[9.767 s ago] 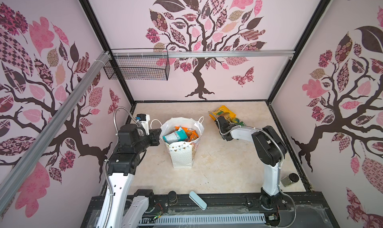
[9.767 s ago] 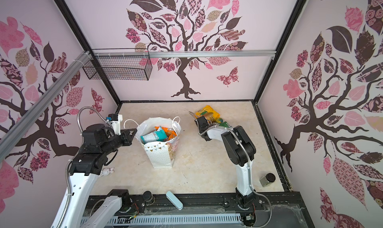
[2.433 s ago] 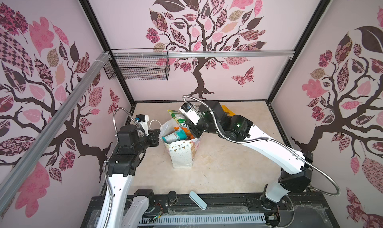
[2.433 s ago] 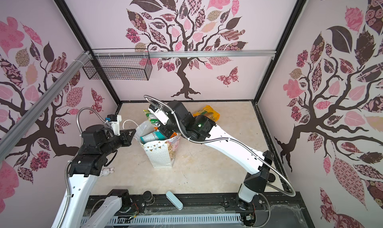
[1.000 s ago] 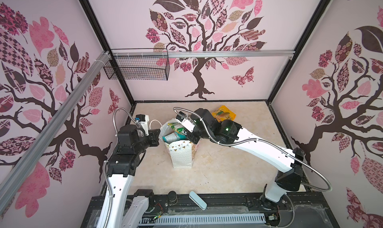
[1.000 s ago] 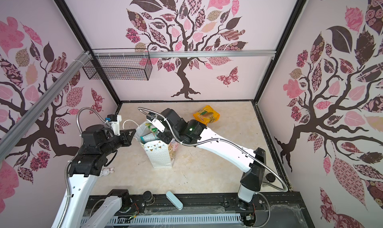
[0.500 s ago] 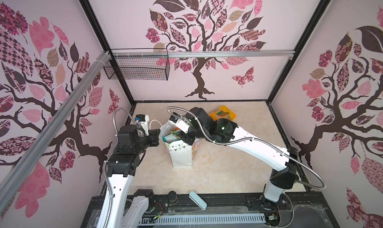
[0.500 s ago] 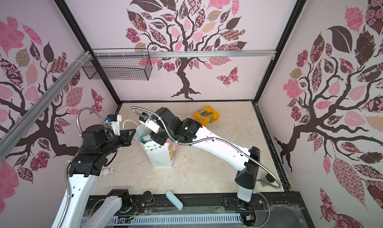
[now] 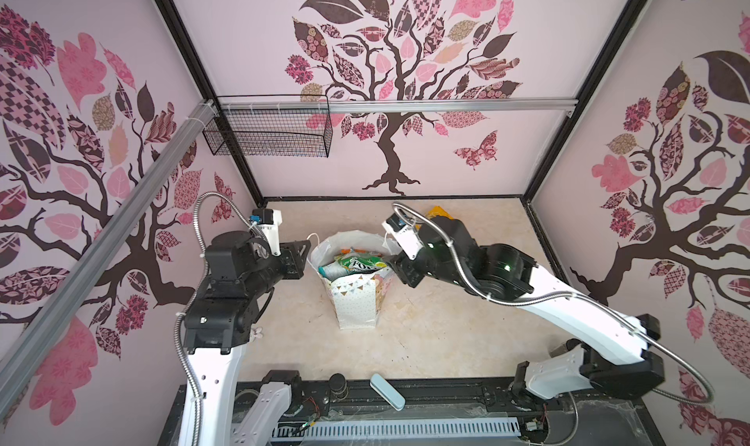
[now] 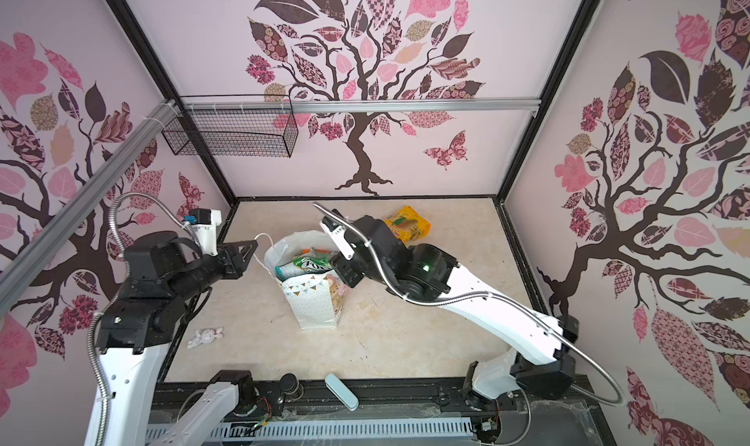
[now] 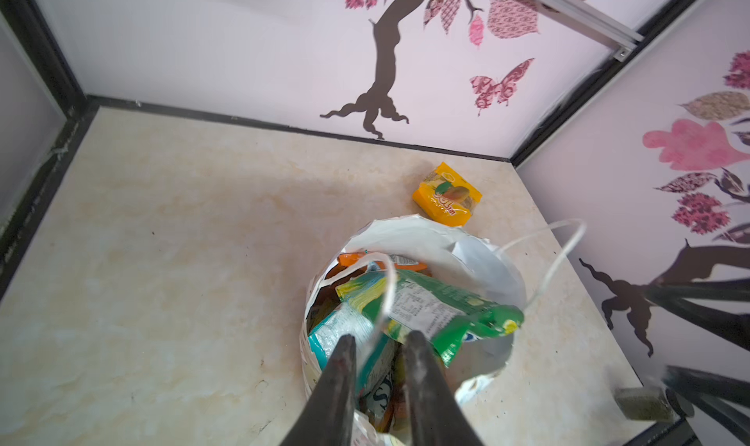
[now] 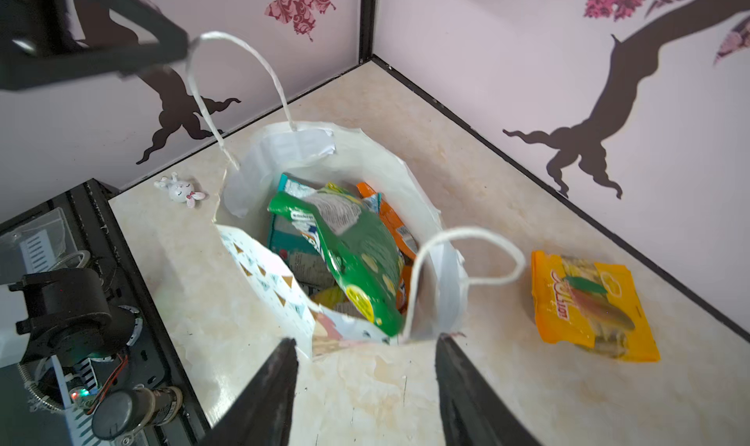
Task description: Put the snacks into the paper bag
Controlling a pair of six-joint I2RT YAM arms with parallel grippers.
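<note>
Right wrist view: the right gripper (image 12: 365,340) has its jaws wide apart and empty at the rim of the tall white paper bag (image 12: 442,229), mid-desk (image 12: 507,160). Inside, a green glossy packet (image 12: 357,261) lies atop an orange packet (image 12: 389,216) and a teal packet (image 12: 290,237) (lower ones are hidden). A yellow packet (image 12: 588,302) lies beside the bag, toward the far edge. The left gripper (image 11: 380,336) has its jaws slightly parted, with the white cord handle (image 11: 387,298) between them.

A black wire basket (image 9: 268,131) hangs high above the table's (image 9: 446,334) back left corner. A small white bunny toy (image 10: 205,336) lies near the table's left edge, and a pale blue case (image 9: 387,391) lies just off its front edge.
</note>
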